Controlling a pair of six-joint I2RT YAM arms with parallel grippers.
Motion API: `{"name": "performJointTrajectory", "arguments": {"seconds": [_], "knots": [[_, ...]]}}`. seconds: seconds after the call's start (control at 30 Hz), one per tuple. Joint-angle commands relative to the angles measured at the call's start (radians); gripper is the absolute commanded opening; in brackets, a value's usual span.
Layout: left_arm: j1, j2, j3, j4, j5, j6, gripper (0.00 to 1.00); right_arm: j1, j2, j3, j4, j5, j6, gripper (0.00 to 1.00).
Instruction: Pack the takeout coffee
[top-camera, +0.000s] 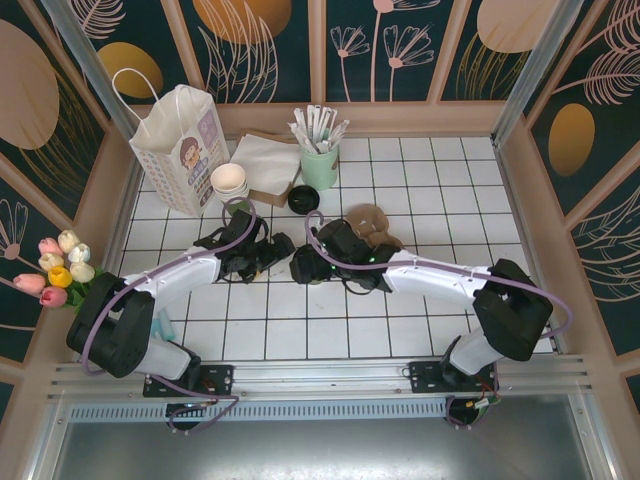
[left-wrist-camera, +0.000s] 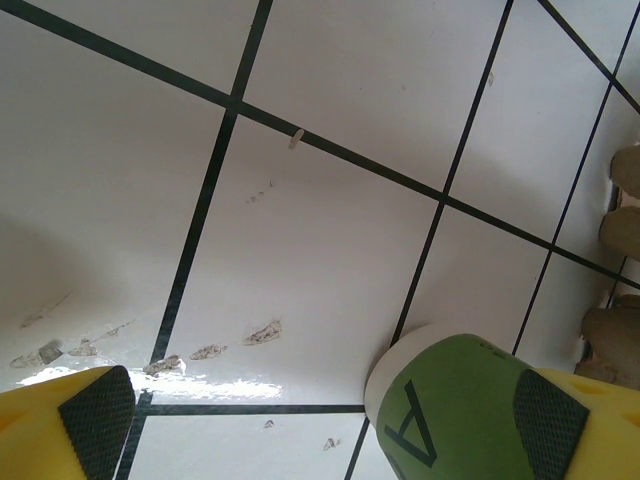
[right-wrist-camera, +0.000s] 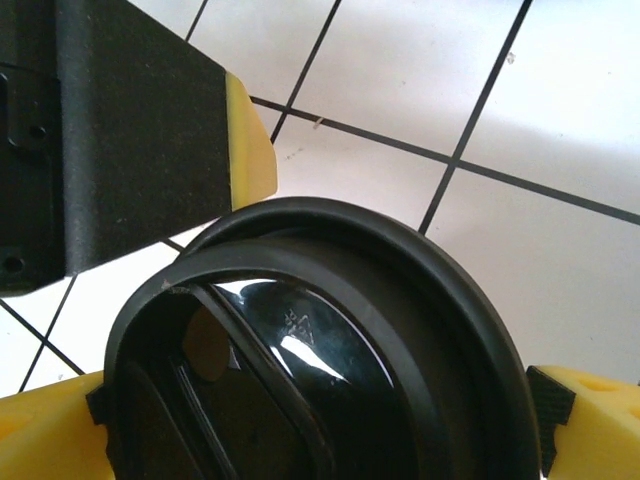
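Observation:
The green-sided paper cup (left-wrist-camera: 470, 410) with its cream rim stands upright on the white tiles, against the right pad (left-wrist-camera: 550, 415) of my left gripper (left-wrist-camera: 320, 420). That gripper is open, and its left pad (left-wrist-camera: 95, 420) is far from the cup. My right gripper (right-wrist-camera: 320, 420) is open around the round black lid (right-wrist-camera: 330, 350), which spans the space between its yellow fingers. In the top view the left gripper (top-camera: 268, 256) and the right gripper (top-camera: 306, 266) nearly meet at mid table. The left gripper's yellow finger (right-wrist-camera: 250, 140) sits just beyond the lid.
A brown cup carrier (top-camera: 372, 225) lies behind the right gripper. At the back stand a paper bag (top-camera: 180, 145), stacked lidless cups (top-camera: 230, 181), napkins (top-camera: 265, 160), a mint holder of white sticks (top-camera: 320, 165) and another black lid (top-camera: 303, 198). Flowers (top-camera: 60, 265) are at the left.

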Motion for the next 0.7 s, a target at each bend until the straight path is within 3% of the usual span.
{"name": "performJointTrajectory", "arguments": {"seconds": [0.0, 0.3, 0.67], "knots": [[-0.005, -0.021, -0.001, -0.004, 0.009, -0.016, 0.99, 0.002, -0.029, 0.009, -0.104, 0.011, 0.005, 0.99], [-0.006, 0.004, 0.035, -0.020, 0.024, -0.009, 0.98, -0.008, -0.044, 0.037, -0.117, 0.058, 0.000, 0.99], [-0.007, -0.026, 0.088, -0.056, 0.025, -0.006, 0.98, -0.114, -0.097, -0.044, -0.017, -0.119, 0.013, 0.95]]}}
